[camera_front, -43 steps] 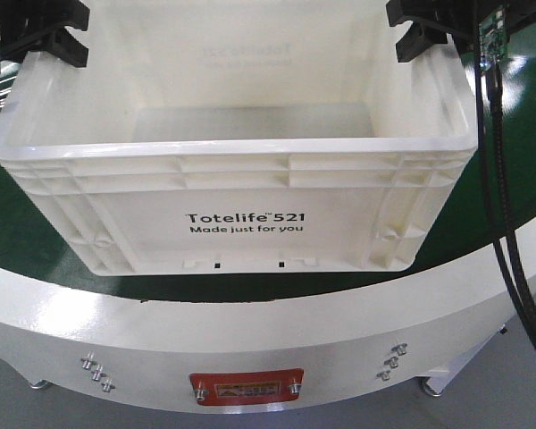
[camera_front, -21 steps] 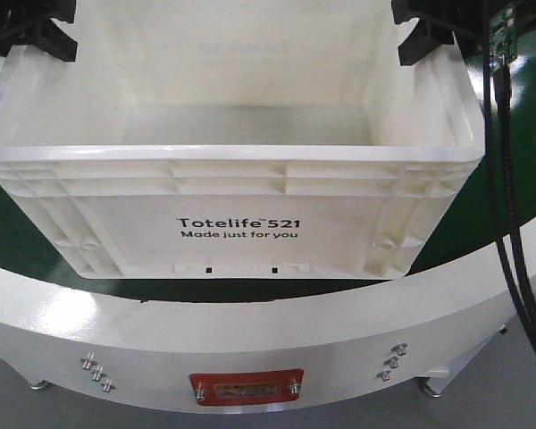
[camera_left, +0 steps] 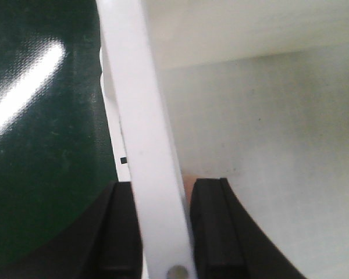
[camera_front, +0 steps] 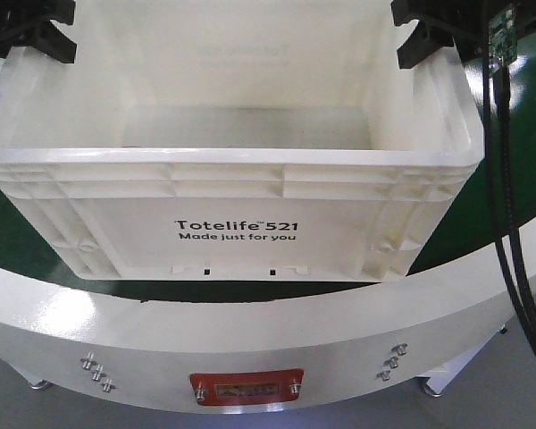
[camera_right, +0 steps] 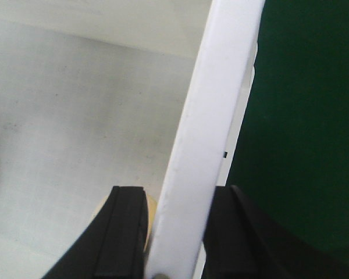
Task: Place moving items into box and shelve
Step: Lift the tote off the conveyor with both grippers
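Box [camera_front: 241, 223] over green surface [camera_front: 4, 234], near front edge. Left fingers [camera_left: 212, 226] clamp left rim [camera_left: 145, 145], right fingers [camera_right: 122, 232] clamp right rim [camera_right: 203, 145]. Opposed two-sided grip keeps box level for shelving. Toys not clearly visible inside.

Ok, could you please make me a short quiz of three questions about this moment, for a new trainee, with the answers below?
1. True or false: the left claw and the right claw each clamp a side rim of the box.
2. Which words are printed on the front of the box? A) Totelife 521 B) Totelife 125 C) no print at all
3. Fill in: the surface beside the box is dark ____.
Key: 1 true; 2 A; 3 green.
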Tool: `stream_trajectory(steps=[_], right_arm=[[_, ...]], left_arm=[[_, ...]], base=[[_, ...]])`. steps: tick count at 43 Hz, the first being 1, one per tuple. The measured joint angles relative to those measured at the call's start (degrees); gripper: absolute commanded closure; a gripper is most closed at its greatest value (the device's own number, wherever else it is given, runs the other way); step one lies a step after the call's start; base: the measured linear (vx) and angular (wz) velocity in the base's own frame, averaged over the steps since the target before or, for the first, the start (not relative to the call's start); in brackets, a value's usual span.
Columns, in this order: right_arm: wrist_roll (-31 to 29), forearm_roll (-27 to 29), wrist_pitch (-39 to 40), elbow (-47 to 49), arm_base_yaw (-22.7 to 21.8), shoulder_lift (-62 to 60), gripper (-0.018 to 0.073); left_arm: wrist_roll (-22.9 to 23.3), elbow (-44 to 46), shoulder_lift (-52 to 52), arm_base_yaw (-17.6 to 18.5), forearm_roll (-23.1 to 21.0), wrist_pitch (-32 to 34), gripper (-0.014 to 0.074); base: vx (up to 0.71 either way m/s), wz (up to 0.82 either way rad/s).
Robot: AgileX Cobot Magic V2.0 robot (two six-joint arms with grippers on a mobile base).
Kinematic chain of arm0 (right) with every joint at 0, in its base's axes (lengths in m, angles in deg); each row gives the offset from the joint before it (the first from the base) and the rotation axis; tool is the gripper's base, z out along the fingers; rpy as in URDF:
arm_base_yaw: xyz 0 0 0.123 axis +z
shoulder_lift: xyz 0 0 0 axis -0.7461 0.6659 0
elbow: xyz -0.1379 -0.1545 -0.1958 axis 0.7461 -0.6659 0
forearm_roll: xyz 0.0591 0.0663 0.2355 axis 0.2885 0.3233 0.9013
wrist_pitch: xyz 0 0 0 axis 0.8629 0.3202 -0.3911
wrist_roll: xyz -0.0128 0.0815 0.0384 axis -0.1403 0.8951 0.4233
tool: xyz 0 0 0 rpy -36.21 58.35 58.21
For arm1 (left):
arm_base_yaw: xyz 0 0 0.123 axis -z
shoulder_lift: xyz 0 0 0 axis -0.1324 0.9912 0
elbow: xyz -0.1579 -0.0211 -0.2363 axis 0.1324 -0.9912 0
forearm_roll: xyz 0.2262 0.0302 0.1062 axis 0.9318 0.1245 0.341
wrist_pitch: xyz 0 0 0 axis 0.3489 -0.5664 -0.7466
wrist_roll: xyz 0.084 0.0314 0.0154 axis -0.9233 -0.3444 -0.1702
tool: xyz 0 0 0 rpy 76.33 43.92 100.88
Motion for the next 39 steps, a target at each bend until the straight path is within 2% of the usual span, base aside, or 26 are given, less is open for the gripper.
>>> stream_trajectory(steps=[39], right_arm=[[0.00, 1.27, -0.41, 0.00, -0.32, 0.00, 0.0564]], left_arm=[[-0.29, 0.00, 0.00, -0.19, -0.86, 0.00, 0.0603]], base=[[0.00, 0.00]])
